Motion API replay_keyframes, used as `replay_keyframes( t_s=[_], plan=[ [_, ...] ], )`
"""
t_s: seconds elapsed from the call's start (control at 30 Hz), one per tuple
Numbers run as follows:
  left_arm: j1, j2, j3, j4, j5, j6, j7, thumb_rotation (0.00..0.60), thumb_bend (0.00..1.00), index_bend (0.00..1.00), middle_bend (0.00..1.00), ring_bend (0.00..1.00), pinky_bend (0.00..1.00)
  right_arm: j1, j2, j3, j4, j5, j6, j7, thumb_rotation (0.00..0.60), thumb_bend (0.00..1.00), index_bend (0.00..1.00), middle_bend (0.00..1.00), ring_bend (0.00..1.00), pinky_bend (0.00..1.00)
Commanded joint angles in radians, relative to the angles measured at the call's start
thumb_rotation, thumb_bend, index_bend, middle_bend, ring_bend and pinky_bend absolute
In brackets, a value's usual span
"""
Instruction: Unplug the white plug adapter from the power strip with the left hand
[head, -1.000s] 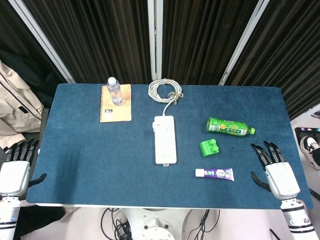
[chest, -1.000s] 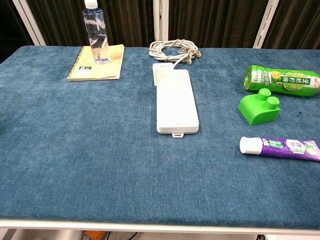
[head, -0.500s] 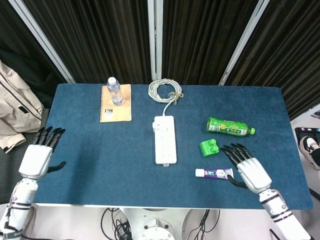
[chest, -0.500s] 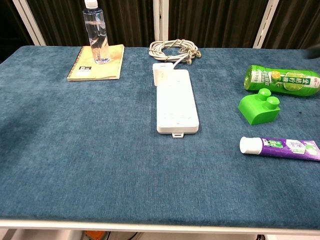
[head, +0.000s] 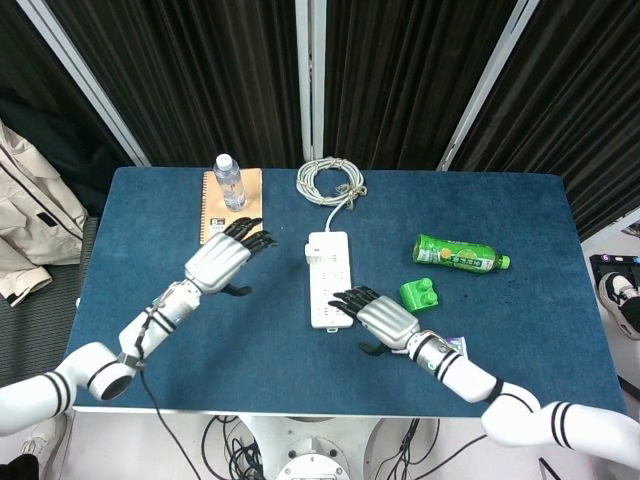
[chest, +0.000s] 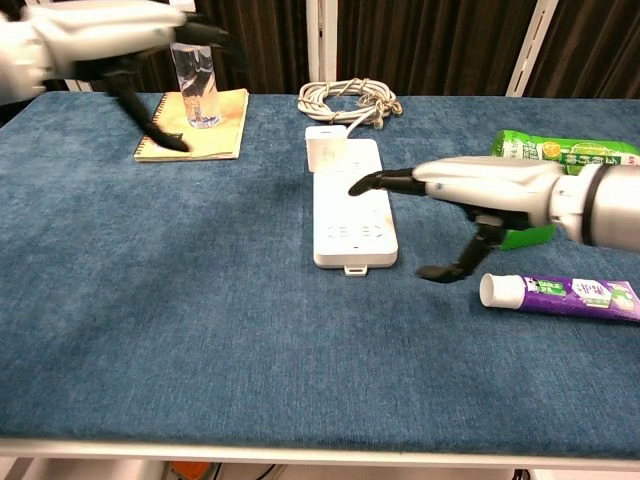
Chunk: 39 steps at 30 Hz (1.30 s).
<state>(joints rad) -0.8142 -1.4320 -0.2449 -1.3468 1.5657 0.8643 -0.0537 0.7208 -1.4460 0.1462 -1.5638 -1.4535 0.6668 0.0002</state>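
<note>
The white power strip (head: 331, 290) (chest: 351, 205) lies lengthwise mid-table. The white plug adapter (head: 313, 257) (chest: 326, 146) sits in its far end, near the coiled white cord (head: 331, 181) (chest: 348, 100). My left hand (head: 222, 257) (chest: 110, 42) hovers open to the left of the adapter, fingers spread toward it, with a gap between them. My right hand (head: 376, 316) (chest: 470, 190) is open just right of the strip's near half, its fingertips reaching over the strip's edge. Neither hand holds anything.
A water bottle (head: 229, 181) (chest: 193, 62) stands on a tan notebook (head: 230, 210) (chest: 195, 128) at the back left. A green bottle (head: 456, 254) (chest: 565, 158) lies at the right, with a green block (head: 421, 294) and a purple-and-white tube (chest: 556, 294) nearer the front.
Both hands have swung in from the table's side edges toward the middle: the left now nears the adapter, the right now reaches the strip's near end. The objects have not moved.
</note>
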Motion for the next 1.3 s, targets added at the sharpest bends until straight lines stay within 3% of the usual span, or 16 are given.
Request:
replay_keyframes(
  t_s=[0.03,0.4,0.5,0.8,1.13,1.3],
  plan=[
    [-0.122,-0.102,-0.036,0.132,-0.015,-0.094,-0.085,0.600,0.14,0.21,0.17,0.01,0.11,0.026,-0.027,0.006,0.030,0.024,-0.019,0.008,0.600,0.28,0.00,0.00,0.00,0.00],
    [-0.280,-0.252,0.003,0.400,-0.030,-0.196,-0.216,0.600,0.14,0.22,0.18,0.03,0.12,0.064,-0.078,-0.014,0.086,0.091,-0.038,0.000,0.600,0.29,0.00,0.01,0.00,0.00],
    [-0.307,-0.286,0.019,0.464,-0.030,-0.212,-0.244,0.600,0.14,0.25,0.20,0.09,0.18,0.074,-0.091,-0.019,0.101,0.104,-0.043,-0.005,0.600,0.29,0.00,0.01,0.00,0.00],
    [-0.363,-0.362,0.052,0.591,-0.034,-0.228,-0.349,0.600,0.15,0.28,0.24,0.15,0.30,0.084,-0.105,-0.034,0.121,0.129,-0.034,-0.011,0.600,0.29,0.00,0.02,0.00,0.00],
    [-0.429,-0.437,0.098,0.727,-0.006,-0.237,-0.439,0.600,0.16,0.32,0.27,0.18,0.35,0.091,-0.106,-0.044,0.129,0.144,-0.024,-0.009,0.600,0.29,0.00,0.02,0.00,0.00],
    [-0.448,-0.482,0.130,0.811,0.013,-0.224,-0.478,0.600,0.18,0.37,0.33,0.29,0.46,0.102,-0.112,-0.045,0.139,0.150,-0.029,-0.008,0.600,0.29,0.00,0.02,0.00,0.00]
  ],
)
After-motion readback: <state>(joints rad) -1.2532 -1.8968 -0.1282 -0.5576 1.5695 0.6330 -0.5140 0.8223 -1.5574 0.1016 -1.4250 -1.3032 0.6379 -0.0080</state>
